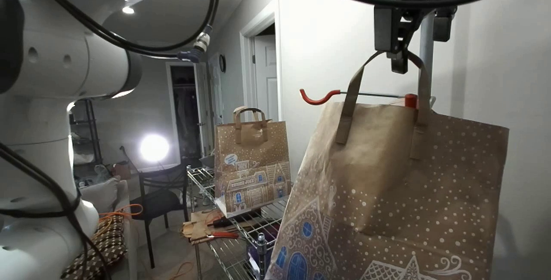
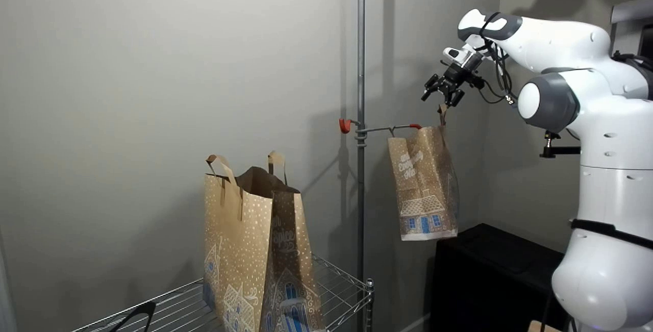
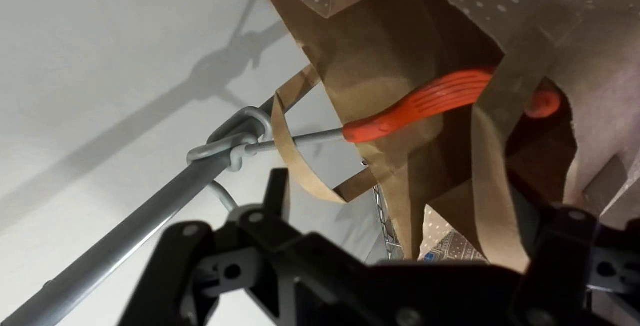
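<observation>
- At far left in an exterior view, a wire shelf (image 2: 176, 305) carries a standing paper bag (image 2: 240, 250), upright with its mouth open; this one is not hung up.
- Right of it rises a grey pole (image 2: 361, 67), with a red-gripped hook (image 3: 425, 100) fixed to it.
- Next comes the hanging bag (image 2: 421, 184), off the shelf. Its pole-side handle (image 3: 292, 160) loops round the hook's rod, but the hanging isn't done yet.
- Its outer handle (image 3: 490, 166) stands up and arches over the red grip; whether it is looped on too, I cannot tell.
- Above that bag's right edge is the tool (image 2: 440, 95), fingers spread, gripping nothing. It sits against or just beside the outer handle: no grip taken there, and no clear gap between them either.
</observation>
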Robot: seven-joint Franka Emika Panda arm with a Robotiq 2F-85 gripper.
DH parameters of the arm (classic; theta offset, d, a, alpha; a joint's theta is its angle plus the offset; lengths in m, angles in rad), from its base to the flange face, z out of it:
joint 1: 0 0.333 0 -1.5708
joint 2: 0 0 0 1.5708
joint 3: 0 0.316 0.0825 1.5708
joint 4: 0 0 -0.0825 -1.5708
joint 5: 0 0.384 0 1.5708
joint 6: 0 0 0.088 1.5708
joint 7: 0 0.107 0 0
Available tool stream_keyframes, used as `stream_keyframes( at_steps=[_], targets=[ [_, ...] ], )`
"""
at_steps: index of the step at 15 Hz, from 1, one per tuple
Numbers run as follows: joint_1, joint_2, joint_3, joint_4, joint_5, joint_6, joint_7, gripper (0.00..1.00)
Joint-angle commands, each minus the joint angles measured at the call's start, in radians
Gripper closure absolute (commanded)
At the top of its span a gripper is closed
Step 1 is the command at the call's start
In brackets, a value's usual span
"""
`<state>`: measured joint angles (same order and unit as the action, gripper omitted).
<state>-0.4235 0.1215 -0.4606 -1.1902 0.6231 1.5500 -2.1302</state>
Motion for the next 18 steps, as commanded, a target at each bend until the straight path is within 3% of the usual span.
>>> stream_keyframes(
  at_steps=[1, 6, 12, 18],
  targets=[
    [0.028, 0.013, 0.015, -0.007, -0.027, 0.030, 0.018, 0.00],
    [0.064, 0.024, 0.016, -0.021, -0.063, 0.045, 0.011, 0.00],
    [0.138, -0.020, 0.005, -0.099, -0.470, 0.178, 0.026, 0.00],
    [0.188, -0.074, 0.021, -0.184, -0.626, 0.201, 0.085, 0.00]
  ],
)
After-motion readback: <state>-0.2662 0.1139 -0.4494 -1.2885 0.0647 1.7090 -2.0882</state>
